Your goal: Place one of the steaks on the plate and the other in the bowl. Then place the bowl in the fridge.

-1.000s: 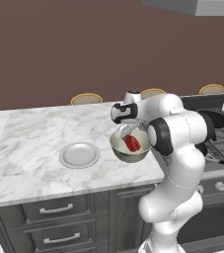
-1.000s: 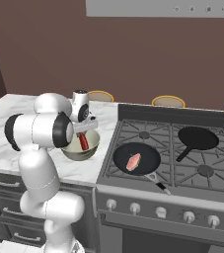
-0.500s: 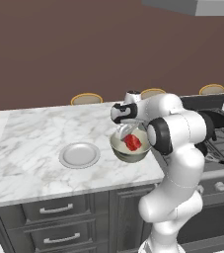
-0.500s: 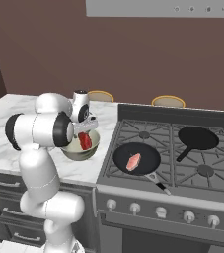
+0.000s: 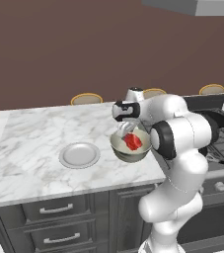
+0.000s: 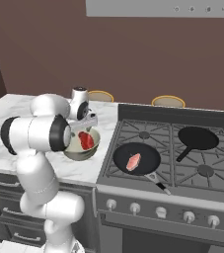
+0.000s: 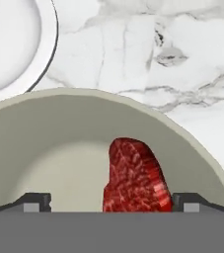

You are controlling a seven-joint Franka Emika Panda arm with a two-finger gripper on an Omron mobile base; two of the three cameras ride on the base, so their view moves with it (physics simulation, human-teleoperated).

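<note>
Two steaks here: the bright red steak (image 7: 134, 175) sits inside the bowl (image 5: 130, 147), leaning a bit against its inner wall, centre of the left base view. The gripper (image 7: 111, 201) hangs right above it with its fingers spread wide on either side of the meat, not pinching anything. The paler pink steak (image 6: 133, 161) lies in the black pan (image 6: 136, 158) on the stove (image 6: 182, 163), middle of the right base view. The plate (image 5: 79, 154) sits bare on the marble counter (image 5: 29, 148), just left of the bowl.
</note>
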